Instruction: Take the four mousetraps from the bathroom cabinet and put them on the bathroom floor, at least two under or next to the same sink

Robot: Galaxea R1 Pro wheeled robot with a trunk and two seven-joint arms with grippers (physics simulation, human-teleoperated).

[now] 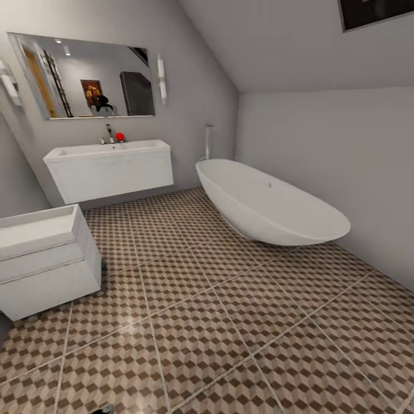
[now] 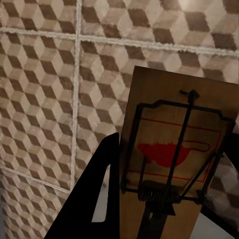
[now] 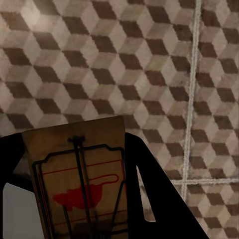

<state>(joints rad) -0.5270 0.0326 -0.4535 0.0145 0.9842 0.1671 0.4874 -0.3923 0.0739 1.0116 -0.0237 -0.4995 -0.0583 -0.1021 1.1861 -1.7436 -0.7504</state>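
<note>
In the left wrist view a wooden mousetrap (image 2: 164, 99) with a black wire spring and a red print sits between my left gripper's (image 2: 172, 164) black fingers, held above the bathroom floor (image 2: 40, 99). My right gripper (image 3: 74, 169) is shut on a second mousetrap (image 3: 74, 132), also hanging over the cube-pattern tiles (image 3: 99, 59). In the head view the white sink (image 1: 109, 152) with its chrome tap and red ball knob hangs on the far wall at the back left. The cabinet is in view.
A white rounded bathtub (image 1: 270, 204) lies along the right wall. A white boxy unit (image 1: 40, 259) stands at the near left. A mirror (image 1: 86, 75) hangs above the sink. Patterned floor (image 1: 218, 322) spreads between them.
</note>
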